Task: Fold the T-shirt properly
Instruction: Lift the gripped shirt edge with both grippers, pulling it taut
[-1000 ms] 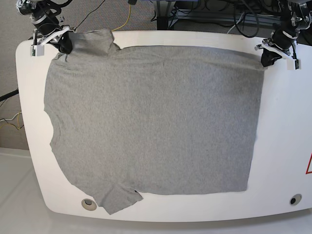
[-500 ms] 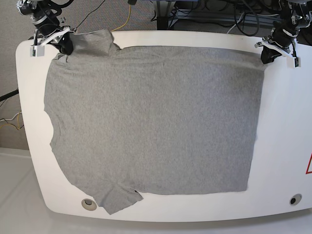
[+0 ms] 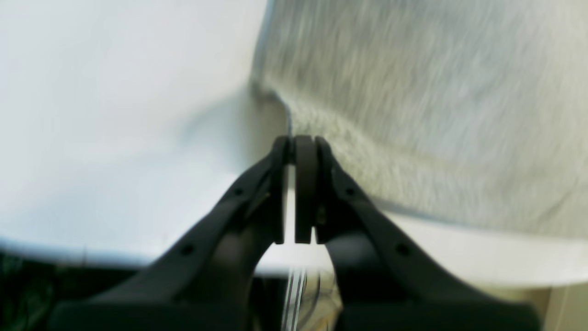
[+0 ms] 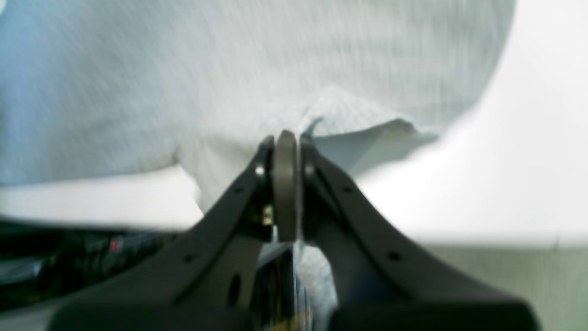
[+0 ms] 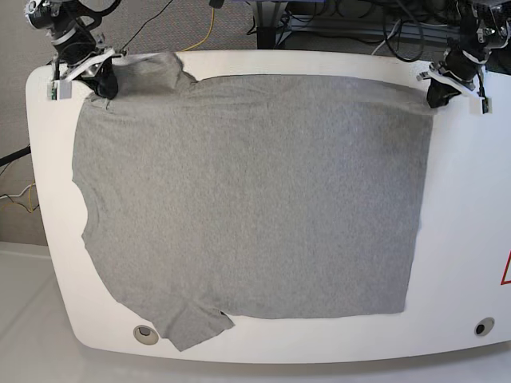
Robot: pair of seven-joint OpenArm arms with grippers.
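Table: white, rounded corners, fills most of the base view; a small round hole near the front left edge and another near the front right edge.
T-shirt: heather-grey, spread flat over most of the table, nearly as wide as the top; one sleeve points to the front left edge, the other lies at the far left corner.
Right gripper: at the far left corner in the base view; jaws pressed together, pinching the shirt's edge by the far sleeve, with cloth caught between the pads in the right wrist view.
Left gripper: at the far right corner in the base view; jaws pressed together at the shirt's far corner, tips meeting the cloth edge in the left wrist view; whether cloth sits between the pads is too blurred to tell.
Cables: dark bundle beyond the table's far edge.
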